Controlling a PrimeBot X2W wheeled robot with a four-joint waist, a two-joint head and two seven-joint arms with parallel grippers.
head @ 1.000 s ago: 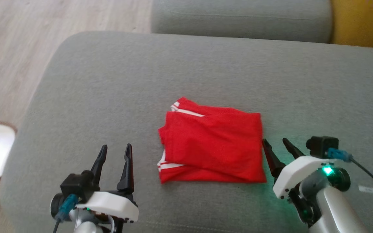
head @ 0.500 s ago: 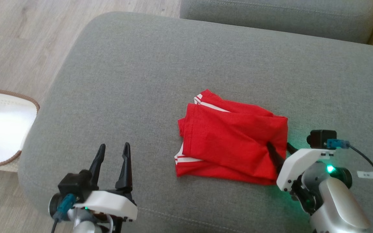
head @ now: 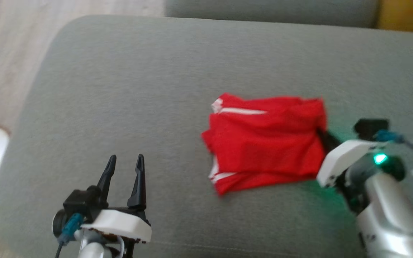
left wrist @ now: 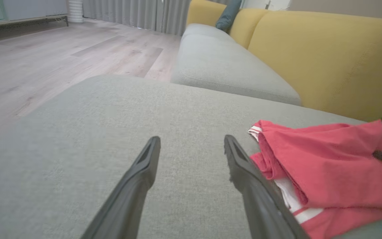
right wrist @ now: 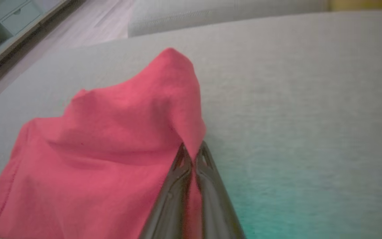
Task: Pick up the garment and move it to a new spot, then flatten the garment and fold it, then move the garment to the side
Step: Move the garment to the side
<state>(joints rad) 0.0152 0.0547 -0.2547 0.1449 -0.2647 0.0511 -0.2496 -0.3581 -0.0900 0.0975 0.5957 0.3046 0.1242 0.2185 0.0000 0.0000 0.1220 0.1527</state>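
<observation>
Cloth of the red garment (right wrist: 104, 149), folded and with white stripes at its left edge, lies on the grey sofa cushion (head: 120, 89), right of the middle in the head view. At its right edge the right gripper (right wrist: 192, 147) has its two dark fingers pressed together, with a fold of the red cloth pinched between the tips. In the right wrist view the cloth rises to a peak just above the grip, and the rest drapes down to the left onto the cushion.

On the garment's left, the left gripper (head: 126, 157) hangs over bare cushion, apart from the garment. Its two fingers are spread wide with nothing between them. In the left wrist view the garment shows to the right of those fingers.

Count: two garments, two grippers and four fingers. There are two grey seats, the far cushion (left wrist: 217, 63) lying beyond the first. One yellow backrest (left wrist: 327, 59) stands behind them, and a wooden floor (left wrist: 45, 59) lies to the side.
</observation>
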